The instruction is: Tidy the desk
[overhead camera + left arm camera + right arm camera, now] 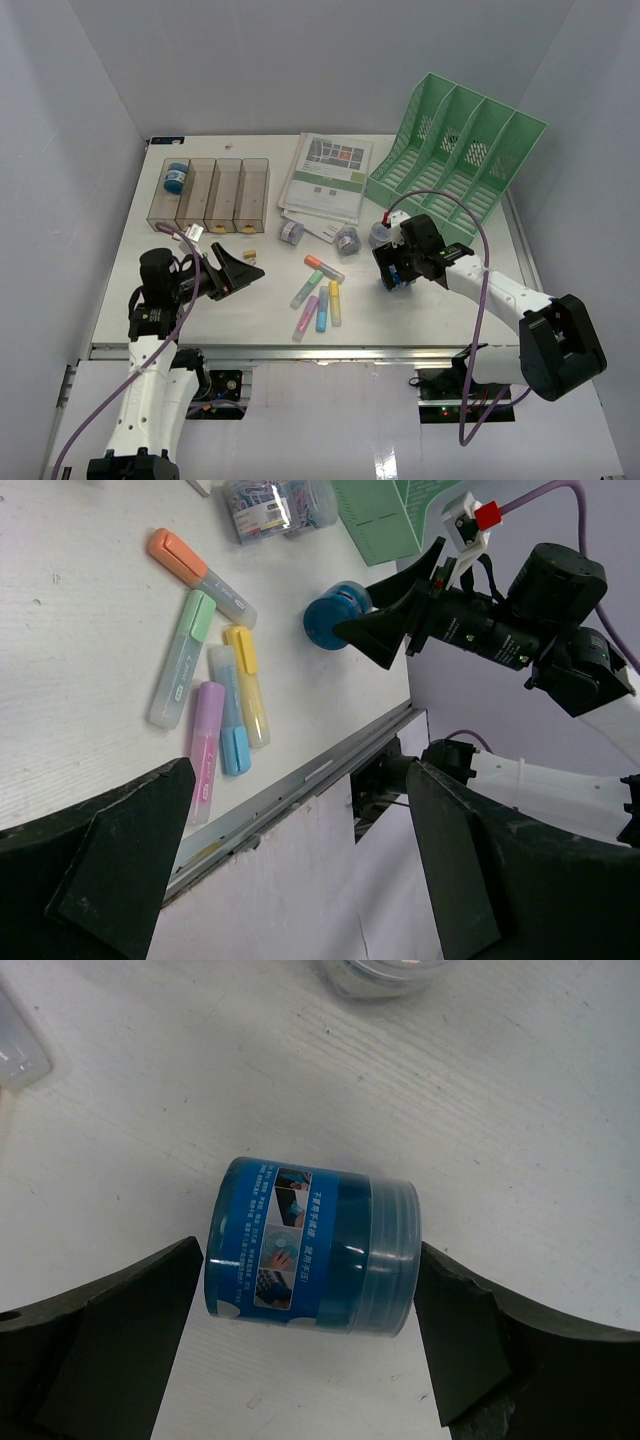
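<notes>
Plain pale grey walls (300, 60) on three sides, glossy white floor (340, 440) below, even light.

Both arms are showing white moulded link shells: left arm (148, 385), right arm (500, 290). Black cylindrical joint housings (560, 345) are breaking up the white. A purple cable (483, 240) is looping along each arm. Left end effector (300, 780) and right end effector (308, 1255) are wearing matte black wedge-shaped fingers (110, 1350). A small white bracket with a red tab (485, 515) is sitting on the right wrist.
</notes>
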{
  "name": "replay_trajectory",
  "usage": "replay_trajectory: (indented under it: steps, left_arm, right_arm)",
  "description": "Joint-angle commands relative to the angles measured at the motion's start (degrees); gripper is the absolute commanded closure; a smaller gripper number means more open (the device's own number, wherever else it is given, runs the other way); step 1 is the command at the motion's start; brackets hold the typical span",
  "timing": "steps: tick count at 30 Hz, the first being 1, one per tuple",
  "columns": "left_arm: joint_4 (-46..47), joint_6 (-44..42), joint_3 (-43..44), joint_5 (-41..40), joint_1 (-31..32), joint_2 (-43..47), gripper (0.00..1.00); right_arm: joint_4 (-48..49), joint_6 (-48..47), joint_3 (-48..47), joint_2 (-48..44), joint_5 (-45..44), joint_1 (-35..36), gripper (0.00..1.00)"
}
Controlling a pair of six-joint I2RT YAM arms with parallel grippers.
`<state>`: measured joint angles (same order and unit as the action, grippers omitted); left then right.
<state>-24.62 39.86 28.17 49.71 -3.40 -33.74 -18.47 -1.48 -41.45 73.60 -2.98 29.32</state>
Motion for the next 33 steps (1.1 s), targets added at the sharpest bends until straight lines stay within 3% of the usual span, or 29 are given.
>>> replay_trajectory:
  steps: [1, 3, 5, 8, 10, 15, 17, 21, 24, 28, 33]
  left_arm:
    - [4.81, 4.23, -2.05, 2.15, 0.31, 0.61, 0.02]
    - [6.88, 6.37, -2.79, 2.15, 0.98, 0.68, 0.02]
    - [8.84, 8.18, -3.43, 1.82, 1.72, 0.80, 0.02]
    - [11.79, 10.77, -4.31, 0.92, 2.43, 0.87, 0.02]
    - [15.33, 13.55, -5.61, -0.34, 6.53, 0.48, 0.02]
    - [22.44, 17.08, -6.37, -7.60, 14.96, -4.16, 0.02]
    - [25.18, 18.19, -6.13, -10.95, 19.49, -7.10, 0.02]
    - [36.10, 21.32, -5.50, -15.63, 28.10, -15.53, 0.02]
    - [41.00, 21.76, -2.65, -17.87, 33.92, -24.63, 0.02]
    - [47.77, 21.99, 2.75, -19.61, 42.02, -35.11, 0.02]
    - [57.50, 23.23, 8.05, -19.56, 46.42, -43.66, 0.02]
  right_arm:
    - [0.16, 0.13, -0.68, 0.95, 0.19, 0.20, 0.05]
    - [-0.10, -0.14, -1.02, 1.95, 0.39, 0.14, 0.05]
    - [-0.54, -0.58, -1.47, 2.48, 0.92, 0.01, 0.13]
    - [-1.04, -1.16, -1.87, 2.77, 1.66, -0.23, 0.33]
    - [-1.38, -1.67, -2.13, 2.78, 2.49, -0.48, 0.48]
    - [-2.60, -6.69, -3.44, 1.39, 4.59, -1.19, 0.76]
    - [-4.16, -12.28, -4.60, -0.53, 9.89, -1.75, 0.81]
    - [-7.72, -26.13, -5.38, -8.34, 30.62, -2.91, 0.88]
    - [-8.04, -33.43, -4.89, -13.78, 38.84, -2.95, 0.92]
    - [-7.97, -38.96, -4.77, -19.51, 47.37, -2.95, 0.92]
    - [-8.43, -40.36, -6.00, -19.90, 52.84, -2.94, 0.92]
